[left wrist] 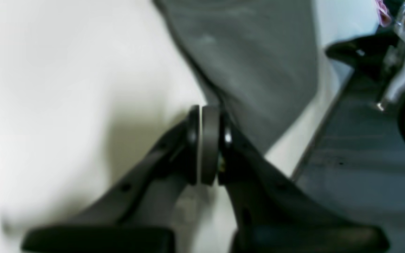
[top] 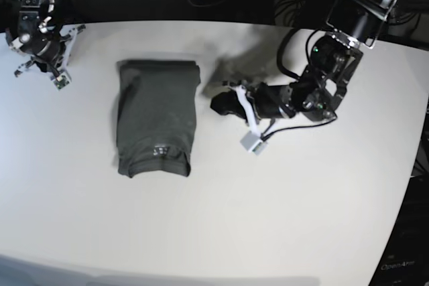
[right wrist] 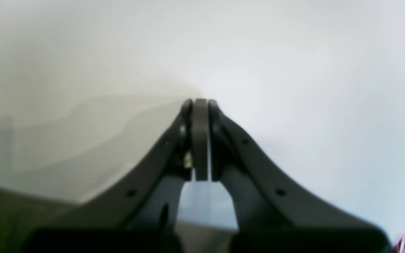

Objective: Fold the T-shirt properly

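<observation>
**Folding looks close to finished: shirt lies in a compact block**

Judging from the base view, most of the work seems done. The shirt (top: 157, 117) lies on the white bench (top: 301, 219) as a tall, narrow rectangle, sleeves tucked out of sight, with a small pale label mark showing near its 6 o'clock end. It sits left of the bench's centre, toward 10 o'clock. What may be left is one more fold to halve its length, or just smoothing; the 6 o'clock edge is rounded and a little puffy, and a soft crease runs down the 9 o'clock side.

The cloth is plain dark grey, matte, with a soft knit look and no print. The bench is smooth, pale and faintly glossy, with a curved front edge.

The left hand (left wrist: 209, 144) has its pads pressed together with nothing between them; in its wrist view the shirt's edge lies just past the tips, toward 12 o'clock, and I cannot tell whether they touch. In the base view it hovers above the bench, just beside the shirt at 3 o'clock.

The right hand (right wrist: 200, 138) is likewise pressed together and empty, over bare bench, moving far off at the 10 o'clock corner, well apart from the shirt.
</observation>
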Robot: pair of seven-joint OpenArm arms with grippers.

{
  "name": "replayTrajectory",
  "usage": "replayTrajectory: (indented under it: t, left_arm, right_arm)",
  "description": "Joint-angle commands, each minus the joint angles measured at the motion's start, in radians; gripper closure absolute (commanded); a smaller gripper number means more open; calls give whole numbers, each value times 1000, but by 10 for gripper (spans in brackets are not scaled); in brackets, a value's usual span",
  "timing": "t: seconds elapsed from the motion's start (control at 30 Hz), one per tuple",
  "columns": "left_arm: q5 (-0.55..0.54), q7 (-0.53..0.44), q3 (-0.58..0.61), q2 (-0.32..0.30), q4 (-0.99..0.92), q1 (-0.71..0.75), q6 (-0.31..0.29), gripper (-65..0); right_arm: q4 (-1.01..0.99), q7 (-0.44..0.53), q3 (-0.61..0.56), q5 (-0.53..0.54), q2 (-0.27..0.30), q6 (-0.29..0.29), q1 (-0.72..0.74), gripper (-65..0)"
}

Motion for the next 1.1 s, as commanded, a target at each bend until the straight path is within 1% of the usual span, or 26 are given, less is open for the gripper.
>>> replayTrajectory:
  t: [0.0, 0.07, 0.13, 0.23, 0.3, 0.4, 0.47, 0.53, 0.63, 0.73, 0.83, 0.93, 0.97, 1.07]
  left_arm:
    - [-15, -14, -6, -7, 27, -13, -8, -17]
    - [-15, -7, -6, -15, 49, -8, -8, -17]
    - [-15, 46, -14, -33, 67, 21, -8, -17]
    - [-9, 98, -104, -46, 127, 93, -9, -17]
    - [-4, 125, -180, -83, 199, 159, -11, -17]
    - [-9, 165, -249, -133, 324, 240, -9, -17]
    - [-4, 194, -292, -155, 406, 291, -9, -17]
    - [-4, 210, -350, -161, 468, 340, -12, -17]
    - [-3, 213, -436, -165, 509, 398, -15, -17]
    - [-4, 230, -468, -193, 517, 418, -15, -17]
    - [-3, 231, -470, -225, 517, 461, -15, -17]
    - [1, 228, -471, -244, 515, 501, -15, -17]
    - [13, 228, -471, -257, 515, 515, -15, -17]
    - [70, 227, -471, -264, 515, 567, -15, -17]
  right_arm:
    - [11, 4, 14, -6, 14, 7, -5, -1]
    - [11, 25, 39, -6, 14, 7, -16, -1]
    - [11, 31, 63, -6, 13, 7, -45, -1]
    - [13, 54, 108, -9, -32, 7, -71, -3]
    - [25, 73, 143, -11, -60, 7, -96, -3]
    - [57, 107, 177, -11, -98, 7, -148, -4]
    - [79, 146, 205, -11, -121, 7, -183, -4]
    - [106, 176, 223, -11, -146, 7, -217, -4]
    - [140, 186, 269, -11, -188, 7, -249, -4]
    - [140, 186, 306, -11, -205, 7, -261, -4]
    - [139, 192, 353, -11, -230, 7, -278, -4]
    - [120, 215, 424, -11, -268, 7, -289, -4]
    - [111, 215, 441, -11, -273, 7, -290, -4]
    - [46, 217, 476, -11, -281, 7, -304, -4]
